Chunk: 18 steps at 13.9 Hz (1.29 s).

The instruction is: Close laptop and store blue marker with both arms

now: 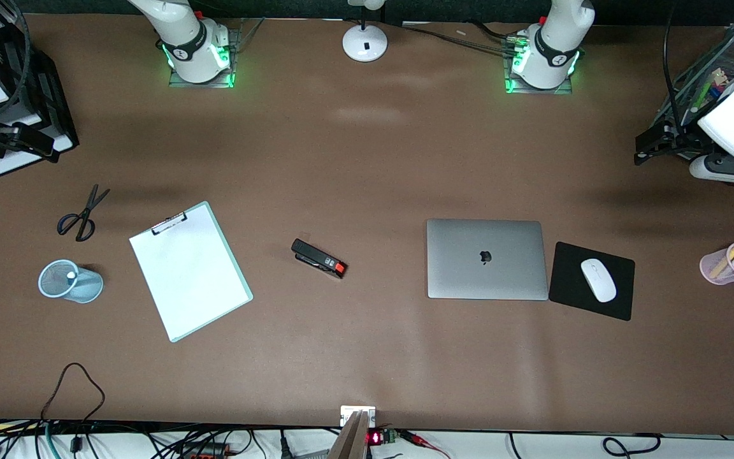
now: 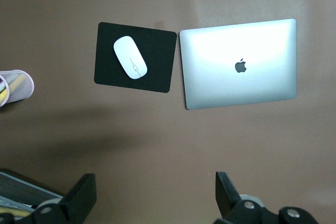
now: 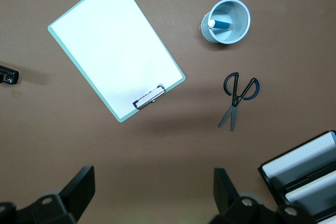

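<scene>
The laptop point(image 1: 485, 258) lies shut on the table, lid down with the apple logo up; it also shows in the left wrist view point(image 2: 239, 64). The blue marker point(image 3: 222, 24) stands inside a light-blue mesh cup point(image 3: 235, 9), its whitish end showing in the front view point(image 1: 72, 275). My left gripper point(image 2: 155, 192) is open and empty, high over the table at the left arm's end point(image 1: 654, 143). My right gripper point(image 3: 154, 190) is open and empty, high over the right arm's end point(image 1: 13, 137).
A clipboard point(image 1: 190, 271), scissors point(image 1: 80, 217) and a black stapler point(image 1: 319, 258) lie on the table. A white mouse point(image 1: 598, 279) sits on a black mousepad point(image 1: 564, 287) beside the laptop. A pink pen cup point(image 1: 733, 264), a black paper tray point(image 1: 42, 95) and a mesh organizer point(image 1: 717, 70) stand at the ends.
</scene>
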Motion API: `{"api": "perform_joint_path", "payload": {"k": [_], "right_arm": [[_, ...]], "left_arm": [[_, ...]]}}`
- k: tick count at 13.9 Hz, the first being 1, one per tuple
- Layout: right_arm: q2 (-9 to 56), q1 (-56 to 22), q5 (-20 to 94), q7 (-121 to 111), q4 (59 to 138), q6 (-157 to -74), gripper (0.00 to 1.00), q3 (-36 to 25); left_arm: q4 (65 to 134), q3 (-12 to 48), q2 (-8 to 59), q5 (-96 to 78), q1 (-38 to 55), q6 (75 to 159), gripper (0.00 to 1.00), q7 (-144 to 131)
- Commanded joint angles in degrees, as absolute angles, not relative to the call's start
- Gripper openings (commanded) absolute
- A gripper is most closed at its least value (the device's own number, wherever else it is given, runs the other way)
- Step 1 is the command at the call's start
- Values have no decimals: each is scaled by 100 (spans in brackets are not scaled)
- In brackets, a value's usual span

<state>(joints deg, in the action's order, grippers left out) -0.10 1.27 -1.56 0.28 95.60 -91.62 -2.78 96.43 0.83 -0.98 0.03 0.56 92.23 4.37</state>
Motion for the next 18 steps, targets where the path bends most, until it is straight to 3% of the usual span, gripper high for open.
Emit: {"api": "perform_joint_path", "payload": {"k": [1,18], "right_arm": [[-158,114,-167,27,9677,-9167,100,-264],[-9,97,-105,-9,9607,-9228,100,-255]], "left_arm": [[9642,97,-114,62,35,9167,100,475],[9642,97,-114,62,35,9167,100,475]]}}
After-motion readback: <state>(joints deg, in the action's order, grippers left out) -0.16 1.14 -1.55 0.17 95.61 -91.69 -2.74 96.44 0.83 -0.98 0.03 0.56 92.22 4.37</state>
